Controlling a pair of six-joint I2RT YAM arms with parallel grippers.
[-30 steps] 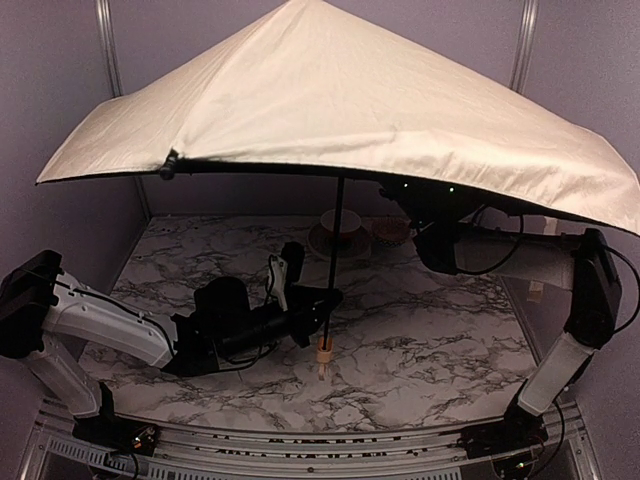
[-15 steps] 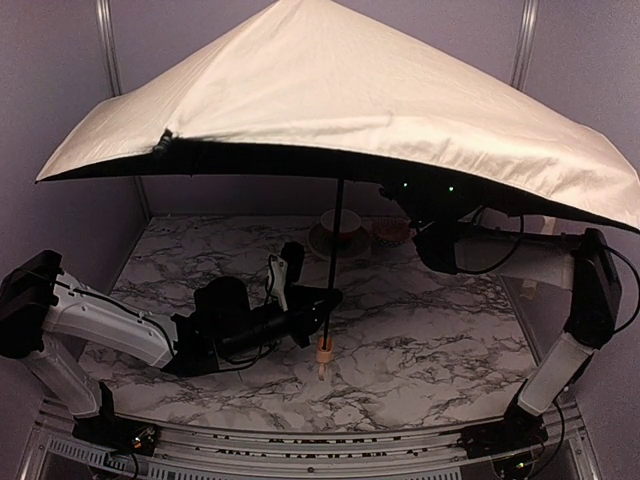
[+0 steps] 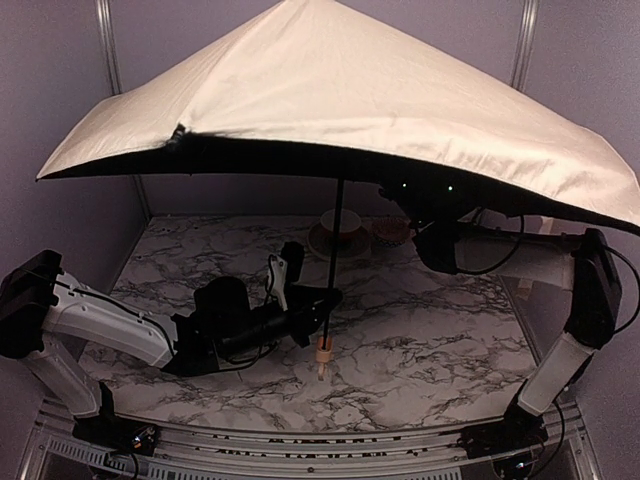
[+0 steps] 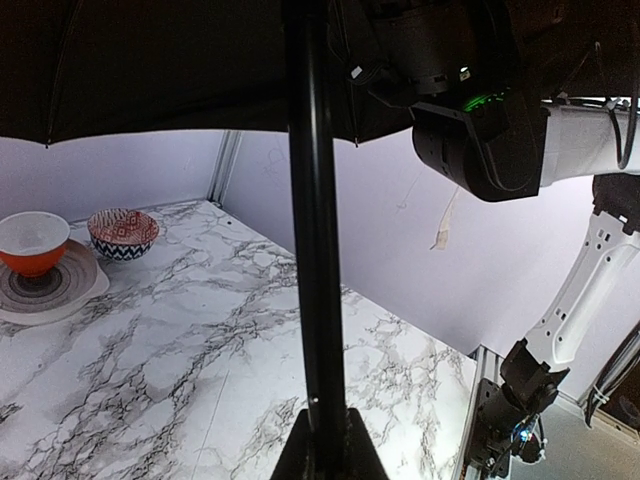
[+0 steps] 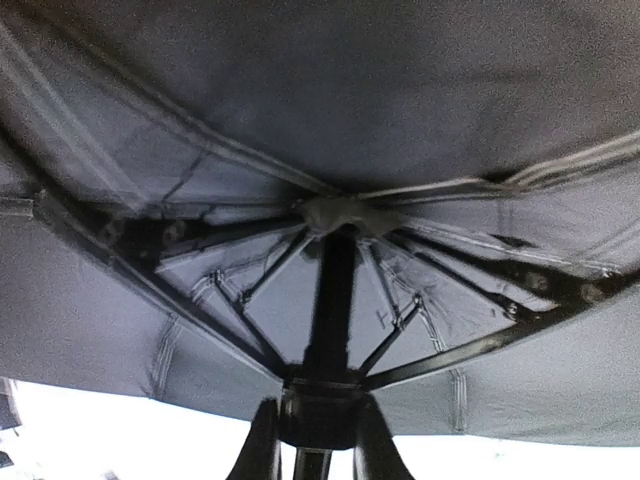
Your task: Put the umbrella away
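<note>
The umbrella stands open, its cream canopy (image 3: 380, 110) spread over the whole table. Its thin dark shaft (image 3: 336, 250) runs down to a small tan handle (image 3: 322, 350) resting just above the marble. My left gripper (image 3: 325, 305) is shut on the shaft just above the handle; in the left wrist view the shaft (image 4: 315, 250) rises from between its jaws (image 4: 325, 455). My right gripper (image 5: 317, 440) reaches up under the canopy, its fingers pressed on either side of the black runner (image 5: 318, 410) where the ribs meet. In the top view its fingertips are lost in the canopy's shadow.
A red-and-white bowl (image 3: 340, 222) on a grey plate and a small patterned bowl (image 3: 390, 232) stand at the back of the marble table (image 3: 430, 340). The right arm (image 3: 510, 255) spans the right side. Grey walls close in on both sides.
The canopy's near left edge has lifted a little and shows more dark underside. Both arms and the shaft stay where they were.
</note>
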